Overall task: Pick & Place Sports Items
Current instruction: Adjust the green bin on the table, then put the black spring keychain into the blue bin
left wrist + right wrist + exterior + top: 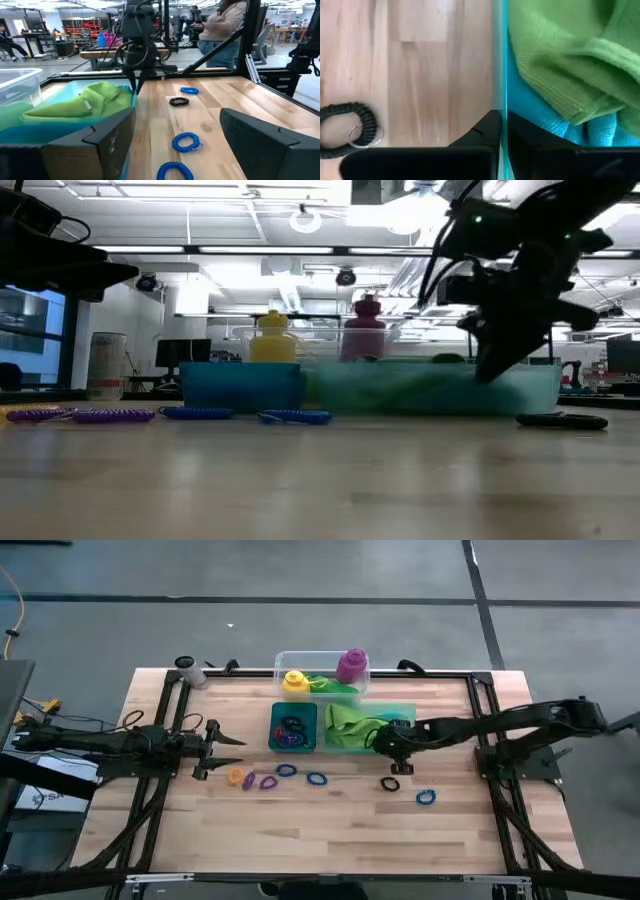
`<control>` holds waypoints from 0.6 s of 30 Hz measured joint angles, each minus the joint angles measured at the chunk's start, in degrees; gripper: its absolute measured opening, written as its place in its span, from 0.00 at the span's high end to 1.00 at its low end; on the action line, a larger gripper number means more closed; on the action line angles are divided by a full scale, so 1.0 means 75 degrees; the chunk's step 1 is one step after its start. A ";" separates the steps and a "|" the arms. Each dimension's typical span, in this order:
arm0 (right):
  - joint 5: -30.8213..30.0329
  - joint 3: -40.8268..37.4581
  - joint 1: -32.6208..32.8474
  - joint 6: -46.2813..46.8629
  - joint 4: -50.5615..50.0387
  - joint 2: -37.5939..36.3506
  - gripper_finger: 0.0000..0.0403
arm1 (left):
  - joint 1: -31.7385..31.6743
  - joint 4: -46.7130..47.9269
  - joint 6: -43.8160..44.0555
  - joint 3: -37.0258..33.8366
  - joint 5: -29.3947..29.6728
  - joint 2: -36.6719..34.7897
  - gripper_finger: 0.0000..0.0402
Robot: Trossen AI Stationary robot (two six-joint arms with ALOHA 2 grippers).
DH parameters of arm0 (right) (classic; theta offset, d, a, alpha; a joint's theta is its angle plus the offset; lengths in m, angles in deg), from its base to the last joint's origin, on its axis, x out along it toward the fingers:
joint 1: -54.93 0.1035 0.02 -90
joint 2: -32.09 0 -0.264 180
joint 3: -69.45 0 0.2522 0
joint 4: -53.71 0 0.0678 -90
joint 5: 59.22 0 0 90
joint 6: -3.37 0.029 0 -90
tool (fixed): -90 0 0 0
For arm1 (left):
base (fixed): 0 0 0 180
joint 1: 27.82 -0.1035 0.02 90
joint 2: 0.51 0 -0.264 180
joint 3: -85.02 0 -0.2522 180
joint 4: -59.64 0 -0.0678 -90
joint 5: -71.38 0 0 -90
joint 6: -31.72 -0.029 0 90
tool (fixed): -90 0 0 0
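Two teal bins side by side hold several small rings [291, 732] in the left one and a lime-green cloth [345, 722] over a teal cloth [540, 115] in the right one. A yellow bottle [294, 683] and a purple bottle [351, 665] stand in the clear tub [280, 662] behind them. My right gripper [500, 120] is shut and slants down at the near wall of the right bin, beside the lime-green cloth. My left gripper [228, 740] waits open and level at the table's left. My right gripper's shut fingertips [136, 85] stand at the rim of the right bin's near wall [503, 75], coming from above and from the right. Whether they touch the rim I cannot tell. They are clear of the cloths.
Loose rings lie in a row on the wood near the bins: an orange one [236, 777], two purple ones [265, 781], blue ones [317, 779], a black one [390, 783] just nearer than my right gripper, and a blue one [426, 797]. A person stands beyond the table [225, 25].
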 joint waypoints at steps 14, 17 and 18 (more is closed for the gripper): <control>0.0018 0.0003 -0.0148 0.0225 0.0330 0.0097 0.70 | 0.0002 0.0000 -0.0002 0.0000 -0.0001 0.0000 0.41; 0.0022 0.0003 -0.0146 0.0226 0.0338 0.0090 0.60 | -0.0001 -0.0001 -0.0002 -0.0003 0.0002 0.0000 0.41; 0.0023 0.0003 -0.0146 0.0226 0.0335 0.0077 0.57 | -0.0001 -0.0003 -0.0002 -0.0003 -0.0001 0.0003 0.41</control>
